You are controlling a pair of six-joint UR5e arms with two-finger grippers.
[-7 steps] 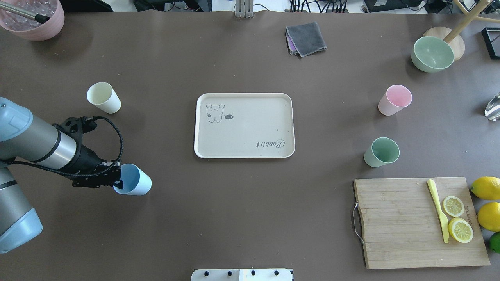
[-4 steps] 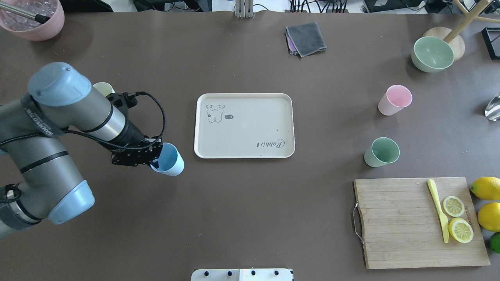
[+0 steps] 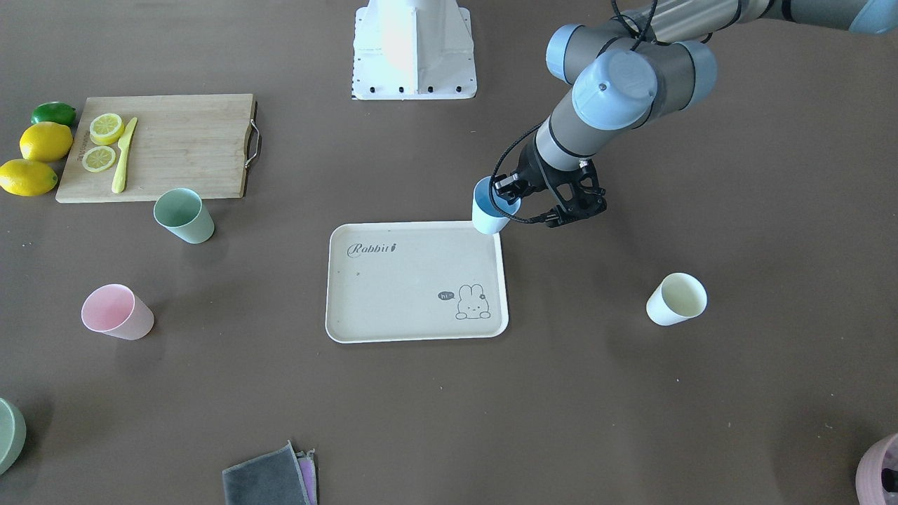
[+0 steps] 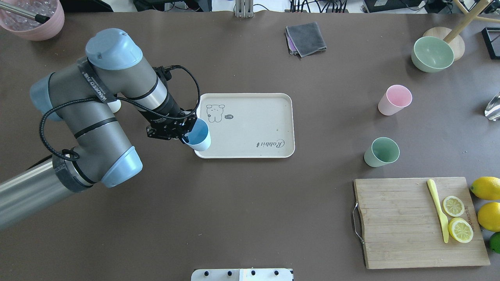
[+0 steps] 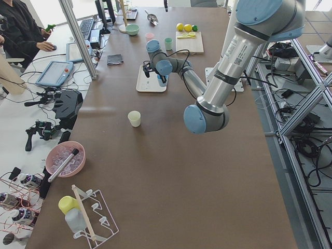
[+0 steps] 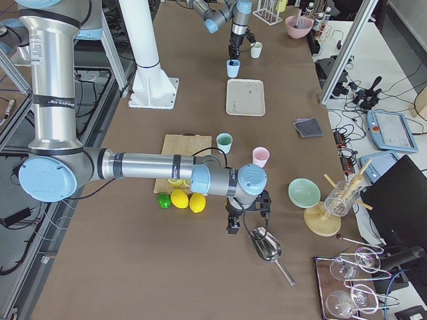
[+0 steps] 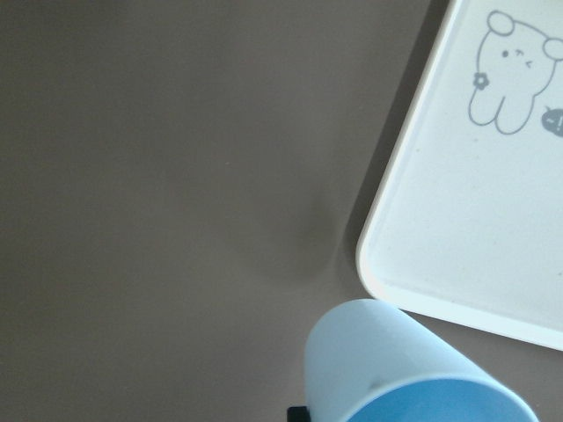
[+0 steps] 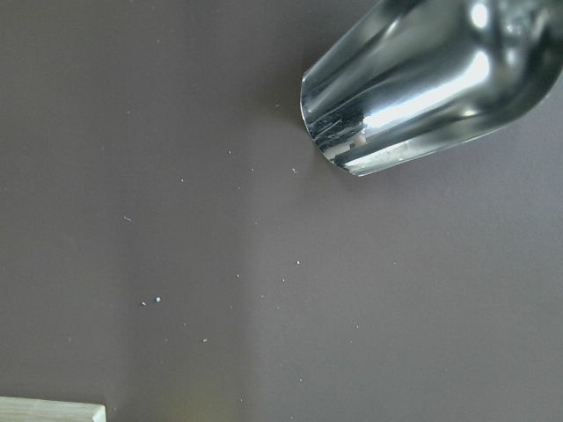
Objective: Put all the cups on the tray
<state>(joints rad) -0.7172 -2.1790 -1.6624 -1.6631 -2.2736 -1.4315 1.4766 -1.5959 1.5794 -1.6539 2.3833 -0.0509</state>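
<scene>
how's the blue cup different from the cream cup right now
The blue cup is pinched at its rim by the left gripper and sits over the tray's near-left corner; the cream cup stands free on the table, well clear of the tray. The blue cup is pale blue with a deeper blue inside; the cream cup is off-white all over. Both are plain, handleless tapered cups, mouths up.

We are looking at our left arm: silver-grey tube segments joined by pale blue rounded caps, a grey strap with white lettering (too small to read) wrapping one joint. A black braided cable is looping along it to a black wrist bracket. Our white base pedestal is showing dark bolts.
</scene>
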